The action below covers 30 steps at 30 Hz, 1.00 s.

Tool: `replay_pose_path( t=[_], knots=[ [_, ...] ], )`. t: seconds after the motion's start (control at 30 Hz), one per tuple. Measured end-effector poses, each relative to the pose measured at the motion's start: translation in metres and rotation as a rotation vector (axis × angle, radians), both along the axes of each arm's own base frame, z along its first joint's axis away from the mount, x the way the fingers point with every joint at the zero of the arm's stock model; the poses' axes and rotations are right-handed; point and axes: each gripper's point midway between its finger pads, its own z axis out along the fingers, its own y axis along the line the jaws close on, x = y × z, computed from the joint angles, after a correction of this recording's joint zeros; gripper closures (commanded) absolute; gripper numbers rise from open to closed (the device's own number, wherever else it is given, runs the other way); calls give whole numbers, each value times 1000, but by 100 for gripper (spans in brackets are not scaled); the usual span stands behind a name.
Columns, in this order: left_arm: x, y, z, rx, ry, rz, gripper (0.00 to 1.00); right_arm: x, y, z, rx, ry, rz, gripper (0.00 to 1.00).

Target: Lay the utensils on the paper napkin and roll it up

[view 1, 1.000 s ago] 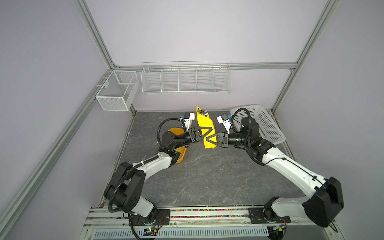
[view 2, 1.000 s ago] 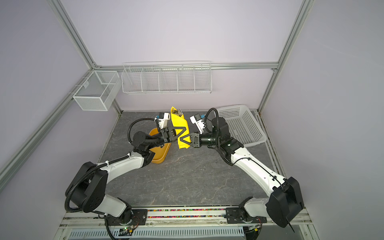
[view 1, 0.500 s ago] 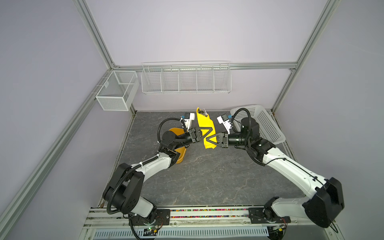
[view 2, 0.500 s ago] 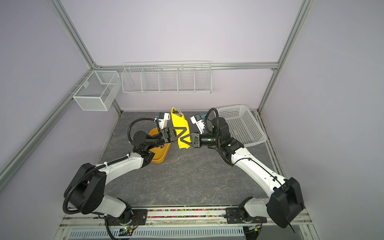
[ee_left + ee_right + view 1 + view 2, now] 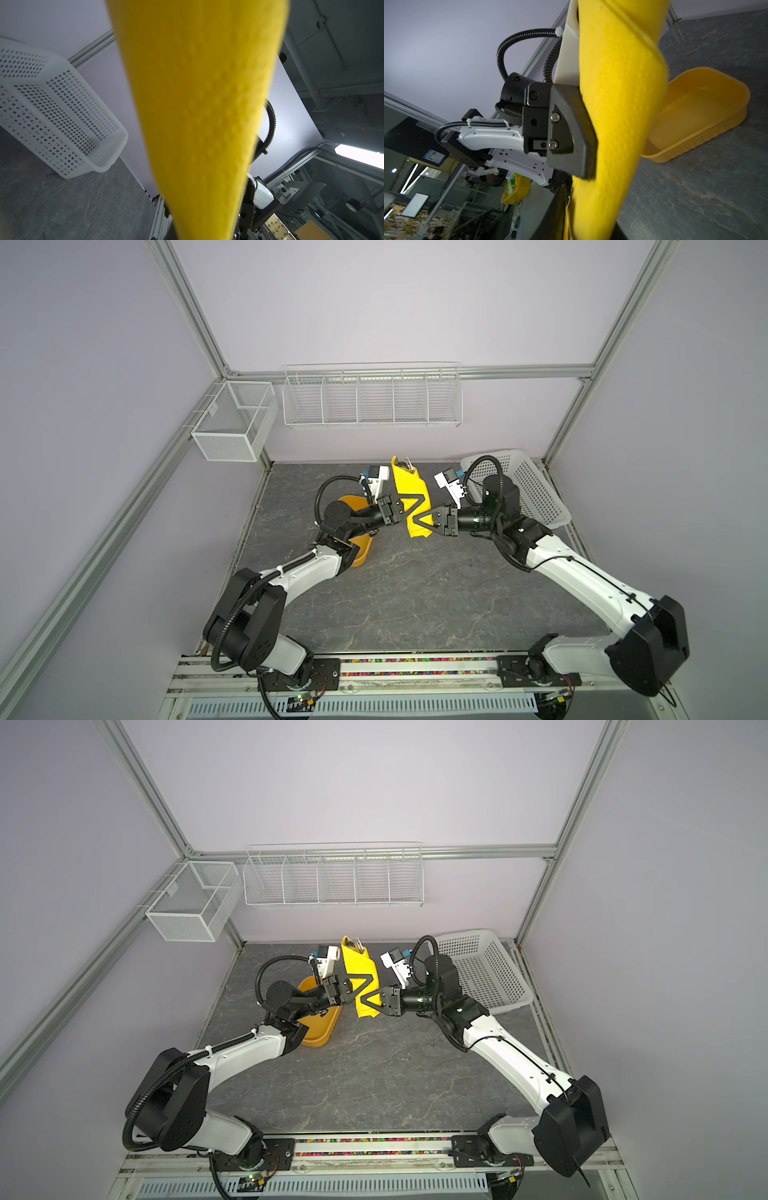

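1. Left of the worktop's (image 5: 415, 593) centre, toward the rear, the orange tub (image 5: 316, 1029) lies empty. Your left gripper (image 5: 409, 506) is clamped on the paper napkin (image 5: 409, 485), with one finger pressed flat into its side in the right wrist view.
2. The napkin is already a roll, held upright over the worktop near the middle of its rear edge. The utensils (image 5: 402, 465) poke out of its upper end. I judge the rolling as good as done.
3. Your right gripper (image 5: 424, 520) straddles the roll's lower part. You cannot tell here whether it squeezes or lets go.
4. Compared with a second ago, the roll and both arms sit where they were, with no visible shift. Expect a final tightening or a hand-over, then setting it down.
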Motion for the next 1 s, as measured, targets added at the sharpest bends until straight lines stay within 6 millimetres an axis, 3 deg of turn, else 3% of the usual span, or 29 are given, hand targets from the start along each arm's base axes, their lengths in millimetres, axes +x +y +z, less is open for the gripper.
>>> replay_pose_path(
  t=[0.07,0.33,0.43,0.77,0.93,1.0],
  knots=[
    [0,0,0,0,-3,1,99,0,0,0,-1,4,-1,87],
    [1,1,1,1,-11,11,76,1,0,-1,-4,6,-10,89],
    [1,1,1,1,-5,14,74,2,-1,-1,-5,9,-11,89],
    [2,1,0,3,-11,21,97,2,-1,-2,-6,15,-11,87],
    [2,1,0,4,-10,20,100,2,-2,-3,-12,8,-13,76],
    [2,1,-1,7,-6,19,100,2,-4,-5,-23,7,-20,65]
  ],
)
